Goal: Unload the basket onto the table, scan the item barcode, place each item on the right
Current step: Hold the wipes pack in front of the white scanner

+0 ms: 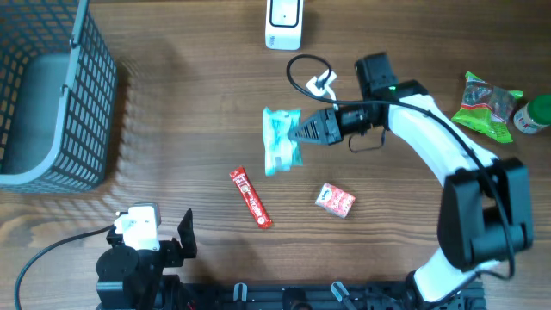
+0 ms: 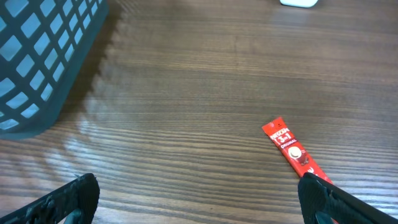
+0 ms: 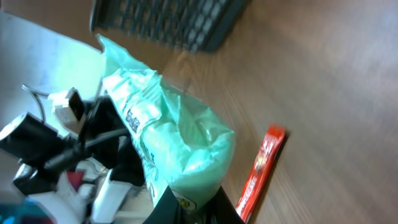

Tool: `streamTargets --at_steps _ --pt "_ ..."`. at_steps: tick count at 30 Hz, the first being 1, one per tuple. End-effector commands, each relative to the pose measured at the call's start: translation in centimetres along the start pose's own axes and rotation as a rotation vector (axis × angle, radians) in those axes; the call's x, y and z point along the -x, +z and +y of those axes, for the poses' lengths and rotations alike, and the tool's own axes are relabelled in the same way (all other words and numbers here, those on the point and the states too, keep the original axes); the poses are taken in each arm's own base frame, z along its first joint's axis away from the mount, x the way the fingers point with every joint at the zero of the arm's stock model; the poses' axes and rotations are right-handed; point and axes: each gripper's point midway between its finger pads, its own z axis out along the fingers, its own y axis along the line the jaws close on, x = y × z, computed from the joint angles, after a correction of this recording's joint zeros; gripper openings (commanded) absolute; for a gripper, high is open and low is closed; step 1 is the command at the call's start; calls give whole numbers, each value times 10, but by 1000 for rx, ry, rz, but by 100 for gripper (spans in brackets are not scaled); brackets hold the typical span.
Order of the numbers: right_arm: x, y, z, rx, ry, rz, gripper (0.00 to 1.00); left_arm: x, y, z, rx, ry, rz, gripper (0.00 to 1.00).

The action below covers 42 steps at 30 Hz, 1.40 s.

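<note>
My right gripper (image 1: 303, 130) is shut on the right edge of a mint-green packet (image 1: 281, 140) near the middle of the table. The right wrist view has the packet (image 3: 168, 146) rising from between my black fingers (image 3: 177, 208), its white label side turned left. The white scanner (image 1: 284, 22) stands at the far edge, beyond the packet, and shows as a sliver (image 2: 298, 2) in the left wrist view. My left gripper (image 1: 148, 237) rests at the near left. It stands wide open (image 2: 199, 205) over bare wood, holding nothing.
A red stick sachet (image 1: 250, 198) lies in front of the packet, close to my left gripper's right finger (image 2: 336, 202). A small red box (image 1: 334, 200) sits to its right. A grey basket (image 1: 52, 95) fills the far left. A green bag (image 1: 486, 103) and a green-lidded jar (image 1: 535, 114) sit far right.
</note>
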Motion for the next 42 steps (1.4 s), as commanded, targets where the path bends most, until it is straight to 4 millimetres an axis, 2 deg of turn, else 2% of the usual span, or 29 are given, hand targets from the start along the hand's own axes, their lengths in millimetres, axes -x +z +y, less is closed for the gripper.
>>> streamTargets --at_steps 1,4,7,9,13,20,23,32,36,39,42 --pt "25 -10 -1 -144 34 -73 5 -1 1 1 6 -7 -2 100" --pt "54 -19 -5 -240 -41 -170 5 -1 1 1 6 -7 -2 100" --pt "95 -37 -15 -376 -85 -332 5 -1 1 1 6 -7 -2 100" --pt "119 -55 -29 -511 -116 -444 4 -1 1 1 6 -7 -2 100" --pt "153 -96 -53 -810 -204 -627 5 -1 1 1 6 -7 -2 100" --pt "207 -142 -33 -1073 -568 -827 5 -1 1 1 6 -7 -2 100" --pt "220 -155 -36 -1163 -651 -889 5 -1 1 1 6 -7 -2 100" --pt "234 -140 -70 -1165 -737 -906 5 -1 1 1 6 -7 -2 100" --pt "245 -118 -86 -1152 -793 -844 5 -1 1 1 6 -7 -2 100" --pt "251 -101 -88 -1154 -831 -821 5 -1 1 1 6 -7 -2 100" --pt "257 -93 -98 -1265 -882 -782 5 -1 1 1 6 -7 -2 100"
